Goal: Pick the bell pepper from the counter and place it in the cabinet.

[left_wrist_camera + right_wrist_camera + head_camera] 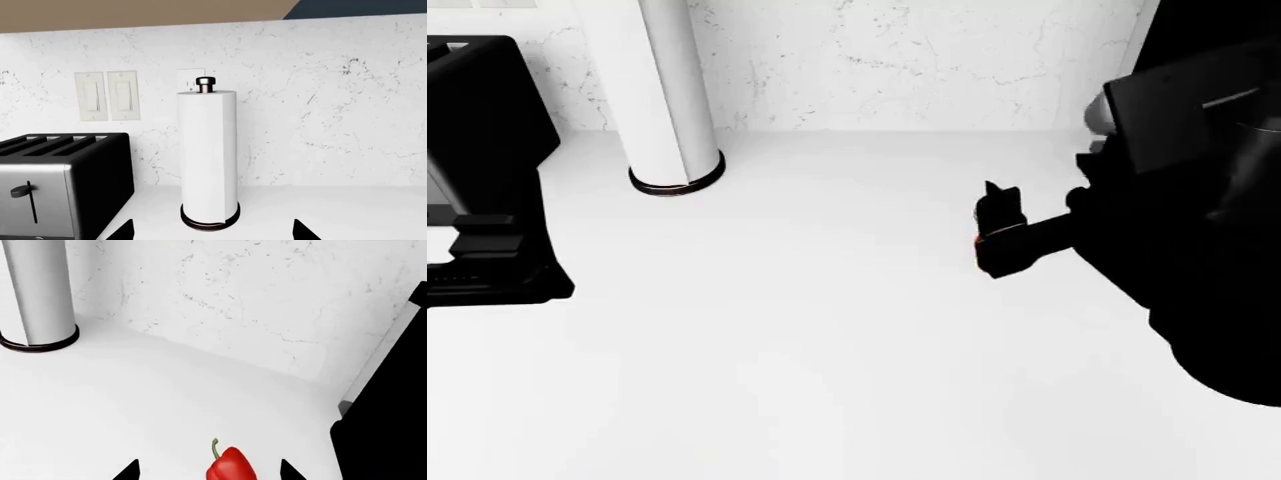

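Pepper (230, 466) sat between the right tool's (208, 471) parted tips on the desk (133, 405); best lowered squarely before closing. Left tool (208, 231) apart, empty.

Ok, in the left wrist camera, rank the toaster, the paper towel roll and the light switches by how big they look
1. Paper towel roll, the tallest thing in view.
2. Toaster, looks nearly as big, but it is cut off at the frame edge and sits nearer the camera, so ranks one and two are unsure.
3. Light switches, clearly smallest, back on the wall.
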Available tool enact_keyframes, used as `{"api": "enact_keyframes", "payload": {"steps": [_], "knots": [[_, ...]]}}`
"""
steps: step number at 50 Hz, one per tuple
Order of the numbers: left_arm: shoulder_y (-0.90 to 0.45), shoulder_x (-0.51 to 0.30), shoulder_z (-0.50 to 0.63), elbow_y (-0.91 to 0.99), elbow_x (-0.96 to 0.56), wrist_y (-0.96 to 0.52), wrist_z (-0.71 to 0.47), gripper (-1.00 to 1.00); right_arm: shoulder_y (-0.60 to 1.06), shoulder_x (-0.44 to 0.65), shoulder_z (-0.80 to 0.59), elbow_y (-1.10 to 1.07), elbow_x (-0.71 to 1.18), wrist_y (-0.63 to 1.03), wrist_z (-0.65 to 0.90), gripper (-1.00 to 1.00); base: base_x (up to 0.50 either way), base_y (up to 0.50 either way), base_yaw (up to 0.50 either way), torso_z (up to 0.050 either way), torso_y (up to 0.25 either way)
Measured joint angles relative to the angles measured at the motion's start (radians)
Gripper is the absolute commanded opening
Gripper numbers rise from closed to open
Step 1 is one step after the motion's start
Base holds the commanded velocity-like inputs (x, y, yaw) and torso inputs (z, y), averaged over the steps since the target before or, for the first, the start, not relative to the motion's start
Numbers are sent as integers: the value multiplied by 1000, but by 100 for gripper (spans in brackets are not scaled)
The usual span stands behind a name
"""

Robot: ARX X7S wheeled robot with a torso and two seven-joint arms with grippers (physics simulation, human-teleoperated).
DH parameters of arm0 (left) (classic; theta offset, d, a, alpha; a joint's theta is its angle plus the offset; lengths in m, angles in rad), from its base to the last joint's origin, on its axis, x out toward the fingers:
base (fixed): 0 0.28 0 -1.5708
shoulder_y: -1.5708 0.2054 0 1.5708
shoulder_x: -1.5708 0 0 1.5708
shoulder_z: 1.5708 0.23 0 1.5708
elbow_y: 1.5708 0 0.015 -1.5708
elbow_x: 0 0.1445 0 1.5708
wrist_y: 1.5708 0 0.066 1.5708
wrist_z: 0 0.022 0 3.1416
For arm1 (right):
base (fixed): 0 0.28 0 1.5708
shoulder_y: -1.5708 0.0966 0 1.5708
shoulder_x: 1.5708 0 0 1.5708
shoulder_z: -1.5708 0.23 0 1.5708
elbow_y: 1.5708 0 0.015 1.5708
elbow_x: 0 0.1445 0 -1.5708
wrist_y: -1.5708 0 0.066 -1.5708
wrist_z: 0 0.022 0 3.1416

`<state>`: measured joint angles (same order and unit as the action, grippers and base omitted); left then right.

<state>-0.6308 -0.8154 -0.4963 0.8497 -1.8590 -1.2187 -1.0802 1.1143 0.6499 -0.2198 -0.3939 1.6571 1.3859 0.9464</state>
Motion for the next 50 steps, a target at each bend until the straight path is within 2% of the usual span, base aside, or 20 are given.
{"api": "enact_keyframes", "payload": {"steps": [18,50], "knots": [[-1,9,17,-6,32,-1,16,100,-34,0,-99,141,-187,-42,-196,100,0,0,0,0,0],[25,18,15,-3,65,8,38,100,-103,-24,-272,394,-589,-339,-523,100,0,0,0,0,0]]}}
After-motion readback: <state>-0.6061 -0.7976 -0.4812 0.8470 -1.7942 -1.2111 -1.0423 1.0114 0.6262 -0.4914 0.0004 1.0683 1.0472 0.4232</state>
